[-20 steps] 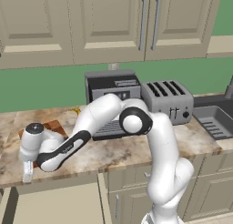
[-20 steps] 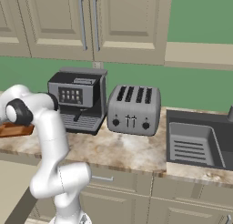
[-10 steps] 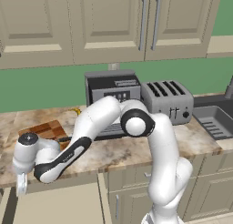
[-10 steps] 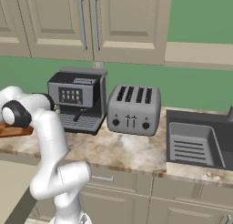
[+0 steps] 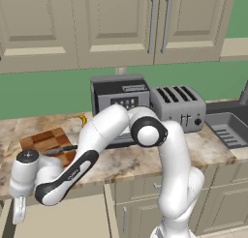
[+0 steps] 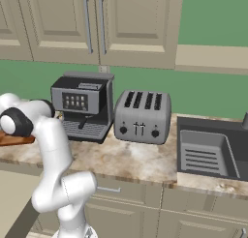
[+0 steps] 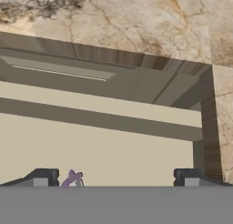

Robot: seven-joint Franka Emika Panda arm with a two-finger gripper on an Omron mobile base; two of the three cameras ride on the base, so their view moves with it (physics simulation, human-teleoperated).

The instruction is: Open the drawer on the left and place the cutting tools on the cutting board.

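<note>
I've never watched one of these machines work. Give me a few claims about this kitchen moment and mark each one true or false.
1. The drawer is pulled open. True.
2. The tool is clamped on the purple cutting tool. False: its jaws stand wide open, and the purple piece lies in the drawer beside one fingertip.
3. The cutting board sits on the counter left of the coffee machine. True.
4. The toaster stands inside the sink. False: it stands on the counter between coffee machine and sink.
5. A dark knife lies on the board. True.
</note>
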